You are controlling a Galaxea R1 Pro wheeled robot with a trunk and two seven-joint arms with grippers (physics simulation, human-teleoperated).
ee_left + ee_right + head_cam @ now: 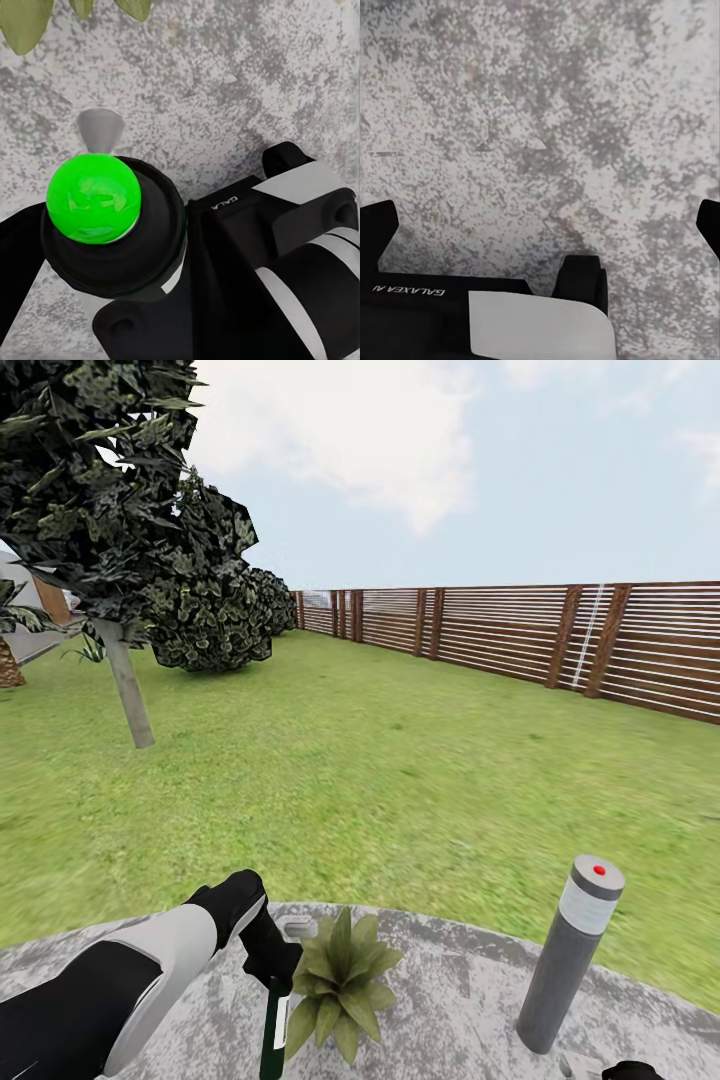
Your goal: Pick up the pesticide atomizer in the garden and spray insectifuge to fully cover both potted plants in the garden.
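On the grey speckled paved patio (450,990), the left end effector (272,972) grips the slim dark green atomizer bottle (272,1035) beside an olive-green leafy rosette plant (340,980); the right end effector's (540,225) fingers are spread apart.

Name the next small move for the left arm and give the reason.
Probably tilt the left gripper so the pesticide atomizer it holds points its nozzle at the potted plant. The bottle hangs upright right beside the leaves on the patio, so spraying looks due.
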